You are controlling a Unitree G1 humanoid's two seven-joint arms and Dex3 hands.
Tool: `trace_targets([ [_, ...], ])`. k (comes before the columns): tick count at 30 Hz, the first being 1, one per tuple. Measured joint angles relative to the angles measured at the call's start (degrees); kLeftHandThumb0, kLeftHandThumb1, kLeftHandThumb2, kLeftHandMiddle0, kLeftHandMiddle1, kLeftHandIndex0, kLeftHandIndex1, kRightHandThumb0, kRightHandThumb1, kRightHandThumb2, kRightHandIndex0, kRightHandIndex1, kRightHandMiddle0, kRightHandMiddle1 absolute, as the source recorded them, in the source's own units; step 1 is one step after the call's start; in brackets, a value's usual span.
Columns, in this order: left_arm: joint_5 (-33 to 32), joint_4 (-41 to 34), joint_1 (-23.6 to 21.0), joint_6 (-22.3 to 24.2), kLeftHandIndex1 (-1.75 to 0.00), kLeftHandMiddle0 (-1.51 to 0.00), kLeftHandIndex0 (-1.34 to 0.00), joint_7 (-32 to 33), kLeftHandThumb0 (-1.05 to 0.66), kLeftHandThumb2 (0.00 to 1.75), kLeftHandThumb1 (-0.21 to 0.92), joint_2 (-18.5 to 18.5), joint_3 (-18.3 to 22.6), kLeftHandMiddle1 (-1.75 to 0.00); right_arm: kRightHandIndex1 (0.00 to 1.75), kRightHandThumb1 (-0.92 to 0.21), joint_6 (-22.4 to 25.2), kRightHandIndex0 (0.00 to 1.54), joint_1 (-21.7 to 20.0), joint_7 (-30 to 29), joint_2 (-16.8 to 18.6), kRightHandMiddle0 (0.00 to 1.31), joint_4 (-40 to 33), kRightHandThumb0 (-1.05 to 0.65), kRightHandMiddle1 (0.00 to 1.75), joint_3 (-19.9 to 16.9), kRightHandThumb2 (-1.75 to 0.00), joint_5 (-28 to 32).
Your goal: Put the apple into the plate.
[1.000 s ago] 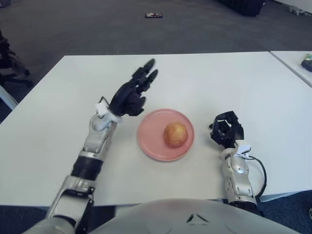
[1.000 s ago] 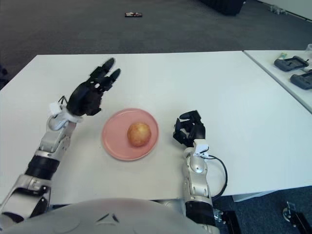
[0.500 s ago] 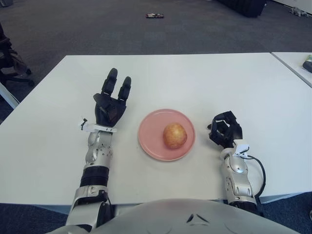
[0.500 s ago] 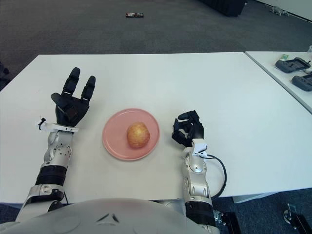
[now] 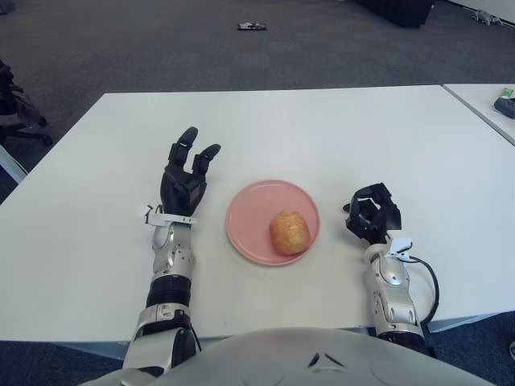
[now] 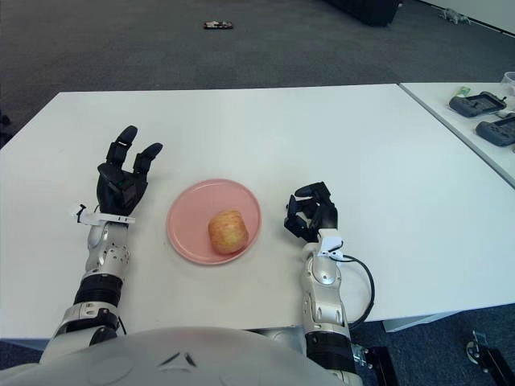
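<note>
A yellow-red apple [image 5: 289, 232] lies in the pink plate [image 5: 251, 219] near the white table's front middle. My left hand [image 5: 186, 178] is held up left of the plate, palm up, its fingers spread and holding nothing. It is a short gap away from the plate's rim. My right hand [image 5: 372, 215] shows right of the plate with its fingers curled and nothing in them.
A second white table [image 6: 475, 121] stands at the right with dark devices [image 6: 480, 104] on it. A small dark object [image 5: 252, 26] lies on the grey carpet beyond the table. The table's far edge [image 5: 273, 90] runs across the upper view.
My left hand swung back from above the plate's left rim to the plate's left and dropped lower, fingers still spread. The apple shifted slightly in the plate. The right hand stayed put.
</note>
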Motion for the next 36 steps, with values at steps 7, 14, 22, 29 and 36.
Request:
trace_targets([
  [7, 4.2, -0.6, 0.4, -2.1, -1.74, -1.10, -0.59, 5.5, -0.52, 1.24, 0.45, -1.7, 0.0, -1.75, 1.32, -0.49, 0.0, 0.67, -0.3, 0.1, 0.2, 0.47, 0.3, -0.42, 1.75, 0.3, -1.11, 0.1],
  [14, 8.2, -0.6, 1.8, -1.6, -1.75, -1.15, -0.57, 9.3, -0.47, 1.27, 0.37, -2.0, -0.6, -1.75, 1.31, -0.49, 0.0, 0.67, -0.8, 0.5, 0.4, 0.47, 0.7, -0.42, 1.75, 0.3, -1.11, 0.4],
  [22, 11.7, -2.0, 4.0, 0.1, -1.75, -1.15, -0.56, 13.4, -0.46, 1.25, 0.38, -1.9, -1.0, -1.75, 1.31, -0.51, -0.3, 0.66, -1.3, 0.5, 0.4, 0.46, 1.3, -0.42, 1.75, 0.3, -1.09, 0.6],
  [29, 13.6, -3.3, 5.1, 1.3, -1.75, -1.13, -0.56, 15.4, -0.46, 1.24, 0.38, -1.5, -1.6, -1.75, 1.31, -0.51, -0.3, 0.66, -1.4, 0.5, 0.4, 0.45, 1.4, -0.42, 1.75, 0.3, -1.08, 0.6],
  [36, 15.8, -4.6, 6.4, 2.1, -1.75, -1.16, -0.58, 16.4, -0.47, 1.27, 0.36, -1.1, -2.6, -1.75, 1.32, -0.51, -0.2, 0.66, -1.5, 0.5, 0.4, 0.46, 1.4, -0.42, 1.75, 0.3, -1.09, 0.6],
])
